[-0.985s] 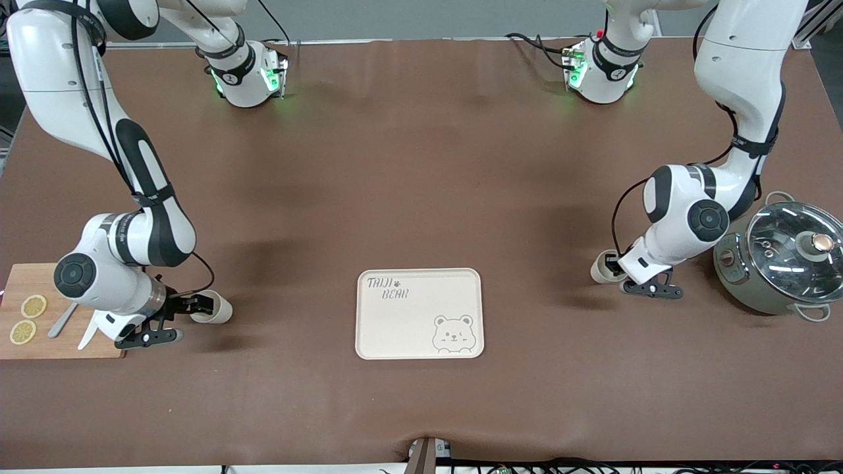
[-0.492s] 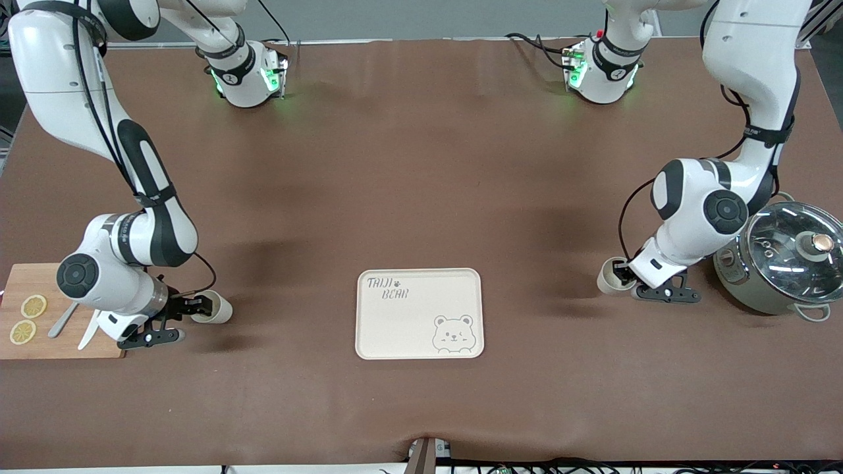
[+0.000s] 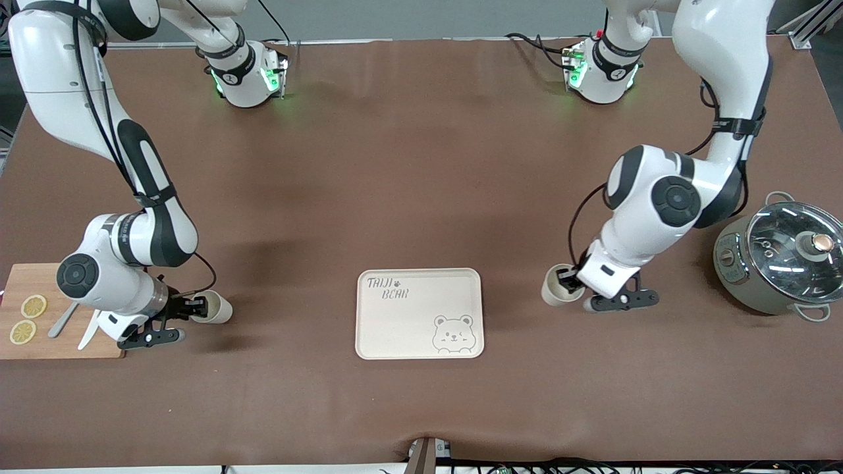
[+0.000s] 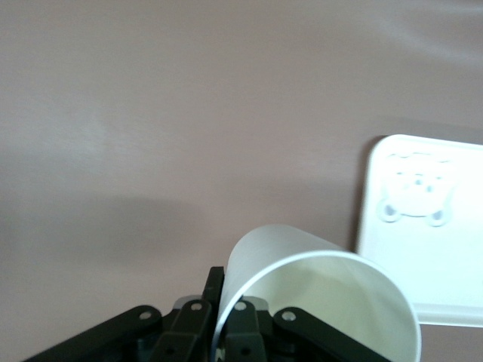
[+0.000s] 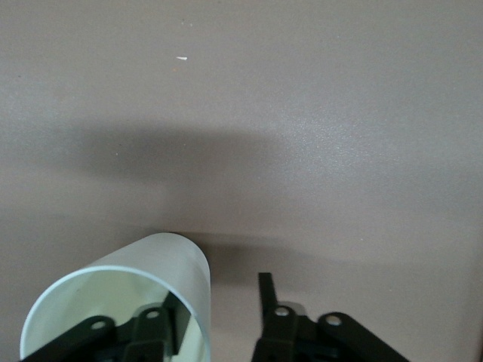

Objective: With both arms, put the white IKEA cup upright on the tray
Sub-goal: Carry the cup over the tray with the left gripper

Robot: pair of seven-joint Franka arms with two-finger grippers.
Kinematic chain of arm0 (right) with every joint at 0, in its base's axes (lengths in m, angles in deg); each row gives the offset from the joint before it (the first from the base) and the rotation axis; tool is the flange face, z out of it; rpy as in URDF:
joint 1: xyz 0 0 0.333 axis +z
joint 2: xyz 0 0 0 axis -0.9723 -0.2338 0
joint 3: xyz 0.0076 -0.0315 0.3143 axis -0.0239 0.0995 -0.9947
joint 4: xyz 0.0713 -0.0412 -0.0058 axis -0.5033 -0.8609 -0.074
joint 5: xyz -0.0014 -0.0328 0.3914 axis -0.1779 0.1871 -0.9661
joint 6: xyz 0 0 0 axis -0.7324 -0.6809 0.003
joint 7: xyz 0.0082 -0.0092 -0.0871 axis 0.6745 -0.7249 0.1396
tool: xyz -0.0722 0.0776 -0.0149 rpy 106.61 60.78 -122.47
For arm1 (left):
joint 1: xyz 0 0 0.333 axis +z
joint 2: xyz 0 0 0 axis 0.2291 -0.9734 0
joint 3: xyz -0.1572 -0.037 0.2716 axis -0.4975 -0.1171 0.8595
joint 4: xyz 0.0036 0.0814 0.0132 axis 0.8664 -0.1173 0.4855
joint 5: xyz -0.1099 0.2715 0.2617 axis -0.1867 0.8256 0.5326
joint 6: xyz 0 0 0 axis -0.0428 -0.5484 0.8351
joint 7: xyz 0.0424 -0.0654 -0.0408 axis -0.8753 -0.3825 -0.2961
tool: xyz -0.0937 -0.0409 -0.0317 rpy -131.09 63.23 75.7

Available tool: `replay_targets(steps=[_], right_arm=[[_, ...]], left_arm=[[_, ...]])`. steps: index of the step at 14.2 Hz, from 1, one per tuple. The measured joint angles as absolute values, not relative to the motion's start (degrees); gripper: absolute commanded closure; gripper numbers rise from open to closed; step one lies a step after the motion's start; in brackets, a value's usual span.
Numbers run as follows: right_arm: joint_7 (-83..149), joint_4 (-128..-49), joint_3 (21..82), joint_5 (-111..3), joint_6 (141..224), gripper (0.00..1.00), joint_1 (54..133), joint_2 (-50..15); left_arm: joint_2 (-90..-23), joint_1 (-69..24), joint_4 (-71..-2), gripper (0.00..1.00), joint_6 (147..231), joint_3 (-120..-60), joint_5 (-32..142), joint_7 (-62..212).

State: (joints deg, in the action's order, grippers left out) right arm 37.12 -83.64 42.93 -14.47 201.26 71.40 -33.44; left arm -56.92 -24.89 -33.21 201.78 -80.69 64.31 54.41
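Beside the tray [image 3: 419,313], the left [image 3: 571,282] gripper grips a cup.

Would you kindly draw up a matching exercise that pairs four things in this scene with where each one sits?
Things:
1. tray
2. pot
3. lemon slices
4. left gripper

Places:
A. on the wooden cutting board
B. at the left arm's end of the table
C. between the two cups, bear drawing on it
D. shut on a white cup beside the tray

Pairs: 1-C, 2-B, 3-A, 4-D
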Motion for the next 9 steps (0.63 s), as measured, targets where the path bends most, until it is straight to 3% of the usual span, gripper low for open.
replay_targets(steps=[3, 9], right_arm=[[37.11, -83.62, 42.91, -14.47, 201.24, 1.00, 71.41, -33.44], [37.12, -83.21, 42.63, -14.49, 200.81, 1.00, 71.60, -33.35]], left_arm=[[-62.51, -28.74, -25.13, 1.00, 196.53, -80.61, 64.31, 47.86], [-73.79, -34.19, -13.85, 1.00, 195.65, -80.39, 64.31, 37.33]])
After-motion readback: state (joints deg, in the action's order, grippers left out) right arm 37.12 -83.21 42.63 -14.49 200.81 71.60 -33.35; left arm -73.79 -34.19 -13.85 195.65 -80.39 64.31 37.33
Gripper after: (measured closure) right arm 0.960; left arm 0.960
